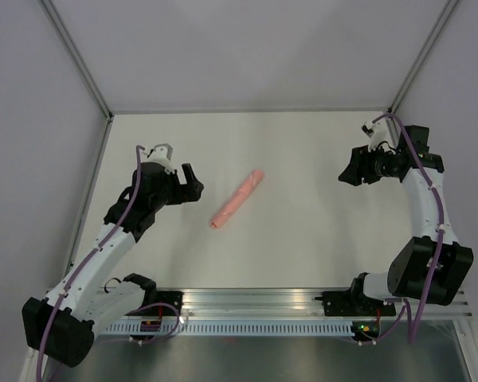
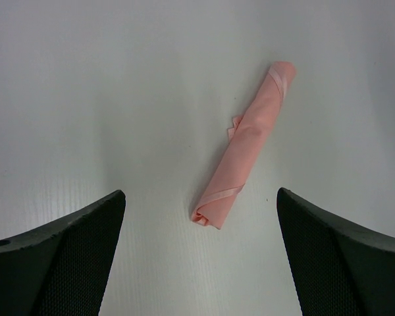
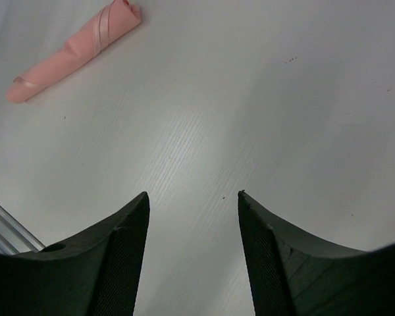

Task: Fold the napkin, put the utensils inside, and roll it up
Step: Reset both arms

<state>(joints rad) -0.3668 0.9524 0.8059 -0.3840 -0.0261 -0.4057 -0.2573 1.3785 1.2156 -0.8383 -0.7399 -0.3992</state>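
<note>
The salmon-pink napkin point(image 1: 237, 199) lies rolled into a tight tube, slanting across the middle of the white table. In the left wrist view the napkin point(image 2: 247, 145) rests ahead of the fingers, its spiral end nearest me. The right wrist view holds the napkin point(image 3: 72, 52) far off at top left. The utensils are hidden from view. My left gripper point(image 1: 193, 181) hangs left of the roll, open and empty point(image 2: 201, 197). My right gripper point(image 1: 349, 173) hovers well to the right, open with nothing between its fingers point(image 3: 193, 194).
White enclosure walls with metal corner posts point(image 1: 76, 56) bound the table on three sides. An aluminium rail point(image 1: 255, 301) carrying the arm bases runs along the near edge; a corner of that rail point(image 3: 3, 230) shows in the right wrist view.
</note>
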